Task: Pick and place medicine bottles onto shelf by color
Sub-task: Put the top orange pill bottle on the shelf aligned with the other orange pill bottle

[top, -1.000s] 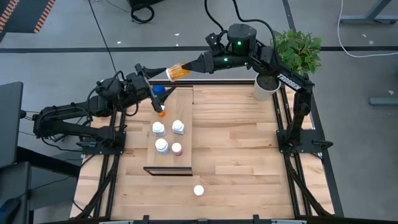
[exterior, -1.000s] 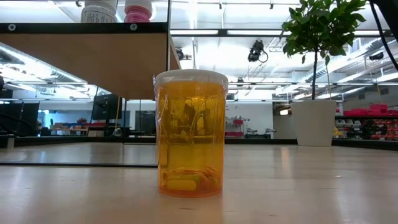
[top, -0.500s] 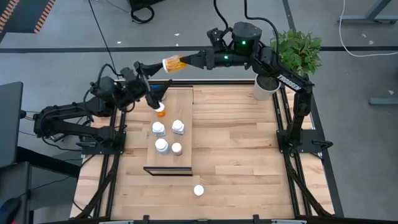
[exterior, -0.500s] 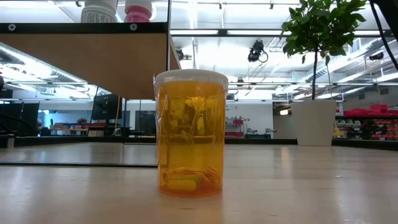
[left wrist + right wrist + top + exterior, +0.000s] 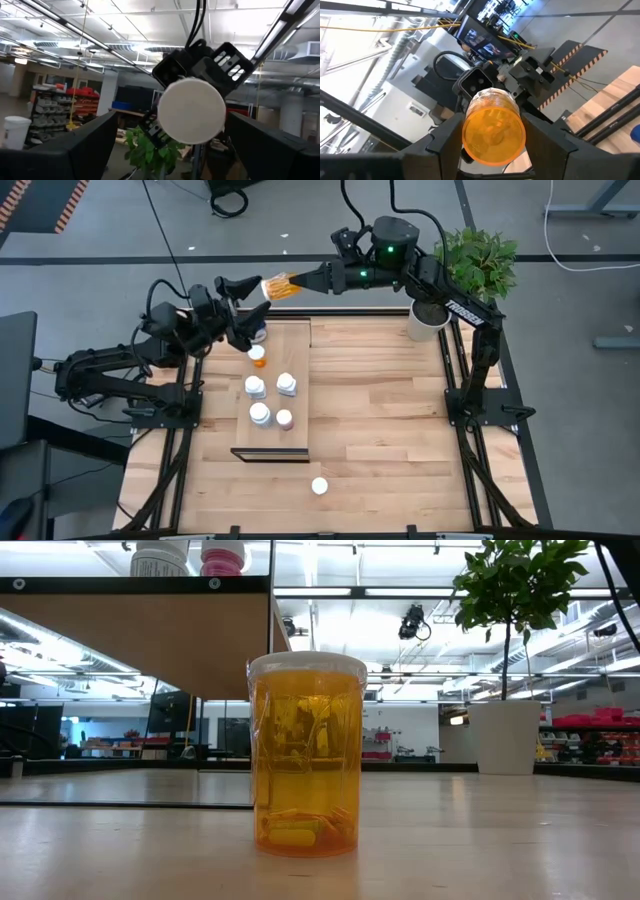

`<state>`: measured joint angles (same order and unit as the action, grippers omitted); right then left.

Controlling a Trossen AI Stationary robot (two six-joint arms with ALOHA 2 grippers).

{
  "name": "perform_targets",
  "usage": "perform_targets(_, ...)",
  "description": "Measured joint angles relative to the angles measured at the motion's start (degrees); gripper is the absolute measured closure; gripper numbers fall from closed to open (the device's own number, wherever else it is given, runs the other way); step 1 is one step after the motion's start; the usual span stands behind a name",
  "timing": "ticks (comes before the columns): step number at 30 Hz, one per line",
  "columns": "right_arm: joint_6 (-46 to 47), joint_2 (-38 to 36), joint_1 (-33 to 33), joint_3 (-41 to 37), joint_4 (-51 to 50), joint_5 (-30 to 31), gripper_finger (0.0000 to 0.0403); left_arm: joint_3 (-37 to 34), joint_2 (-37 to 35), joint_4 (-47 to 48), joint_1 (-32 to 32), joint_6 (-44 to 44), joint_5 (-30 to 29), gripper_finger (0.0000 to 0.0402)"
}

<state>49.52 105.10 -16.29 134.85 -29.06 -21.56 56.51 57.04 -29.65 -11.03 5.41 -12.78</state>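
Your right claw (image 5: 290, 284) is clamped on an orange bottle (image 5: 277, 287), held in the air past the counter's (image 5: 400, 430) 12 o'clock edge. The bottle lies level, its long axis running 3 to 9 o'clock, white cap toward 9. Your left claw (image 5: 243, 285) faces that cap with fingers spread wide apart, holding nothing. On the shelf (image 5: 290, 395) you have four white-capped bottles and one orange bottle, also white-capped; a blue bottle (image 5: 257, 333) stands at the shelf's 11 o'clock corner. One more orange bottle (image 5: 319, 486) stands at 6 o'clock.
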Motion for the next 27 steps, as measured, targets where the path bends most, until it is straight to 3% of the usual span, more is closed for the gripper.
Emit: perform_targets(27,0.34,-0.07,0.74,0.00,-4.91,-0.84,0.0203,-0.04,2.61,-1.10,0.02,1.64,3.68,0.0024)
